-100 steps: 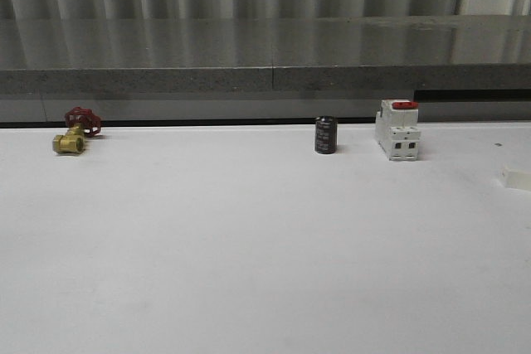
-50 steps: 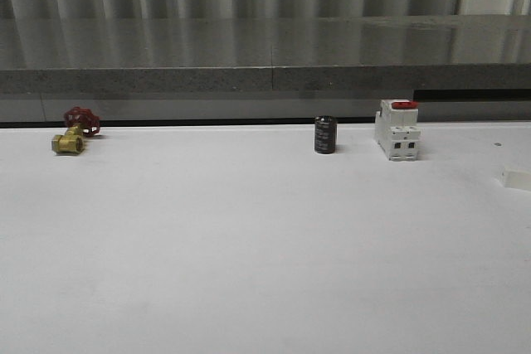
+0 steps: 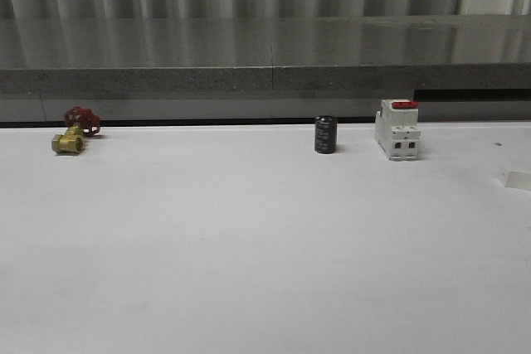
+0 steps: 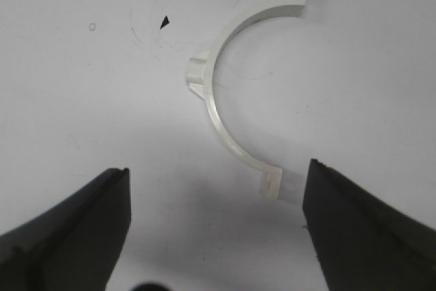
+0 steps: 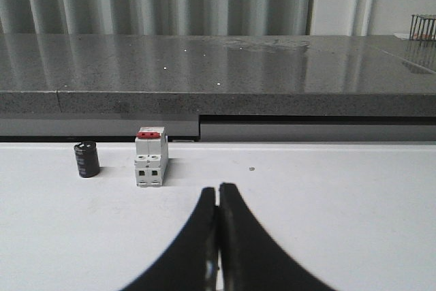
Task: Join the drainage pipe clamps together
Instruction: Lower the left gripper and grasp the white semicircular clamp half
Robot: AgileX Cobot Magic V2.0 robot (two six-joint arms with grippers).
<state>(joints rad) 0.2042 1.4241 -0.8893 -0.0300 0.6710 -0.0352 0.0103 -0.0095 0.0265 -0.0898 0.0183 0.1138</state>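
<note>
One white drainage pipe clamp (image 4: 212,103), a half-ring with flat end tabs and a small outer lug, lies flat on the white table in the left wrist view. My left gripper (image 4: 216,180) hangs over it, open wide, with one end tab of the half-ring just inside the gap near one black finger (image 4: 354,230). Nothing is gripped. My right gripper (image 5: 219,192) is shut, its two black fingers pressed together with nothing between them, and it points over the table toward the back wall.
A brass valve with a red handwheel (image 3: 73,132) sits at the back left. A black cylinder (image 3: 325,135) and a white breaker with a red switch (image 3: 397,130) stand at the back right. A grey ledge (image 3: 265,55) runs behind the table. A small white piece (image 3: 516,178) lies at the right edge.
</note>
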